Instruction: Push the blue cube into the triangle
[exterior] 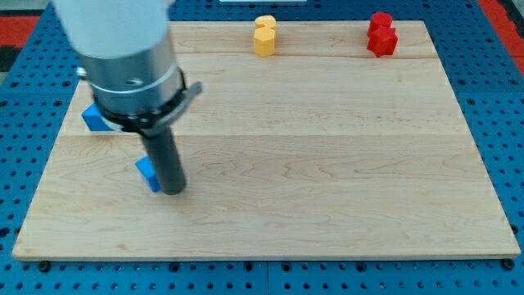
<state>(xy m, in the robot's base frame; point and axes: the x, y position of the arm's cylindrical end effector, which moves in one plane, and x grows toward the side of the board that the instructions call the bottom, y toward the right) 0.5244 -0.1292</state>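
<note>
A small blue cube [148, 172] lies on the wooden board at the view's lower left. My tip [172, 191] stands right against the cube's right side, touching it or nearly so. A second blue block [97, 118], which looks like the triangle, lies further up and left near the board's left edge; the arm's grey body hides part of it. The dark rod rises from the tip to the grey cylinder at the view's top left.
A yellow block [264, 35] stands at the board's top edge, middle. A red block [381, 34] stands at the top right. The wooden board [327, 164] lies on a blue pegboard table [499, 98].
</note>
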